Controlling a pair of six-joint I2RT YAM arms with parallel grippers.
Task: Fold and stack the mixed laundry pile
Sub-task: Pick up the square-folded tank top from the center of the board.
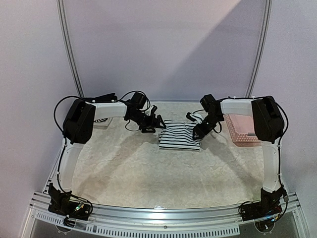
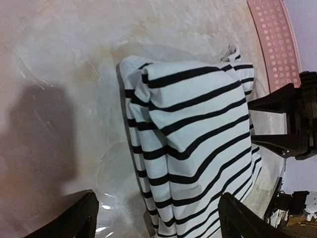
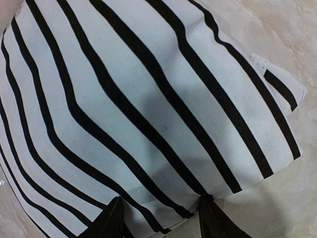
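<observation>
While the two robot tools are flanking it, the black-and-white striped tank top [image 1: 179, 135] is lying folded into a rough rectangle at the far middle of the pale, marbled surface [image 1: 148, 168], flat on it and not lifted. The left pincer [image 1: 156, 122] is hovering just beside the garment's far left corner. In its wrist view its two dark fingers [image 2: 74, 220] are standing wide apart, with only the garment's folded end and bare surface showing between them. The right pincer [image 1: 199, 130] is hanging at the garment's right edge. From its own camera its fingers [image 3: 113, 220] are also standing apart, their tips sitting at or just over the near edge of the striped cloth. The cloth between them is lying smooth rather than pinched. A strap end [image 3: 280, 87] is poking out from one corner of the fold onto the surface. The pink perforated basket [image 1: 242, 130] is sitting just to the right of the right pincer, near the tank top but apart from it, and no cloth is showing inside it from above.
</observation>
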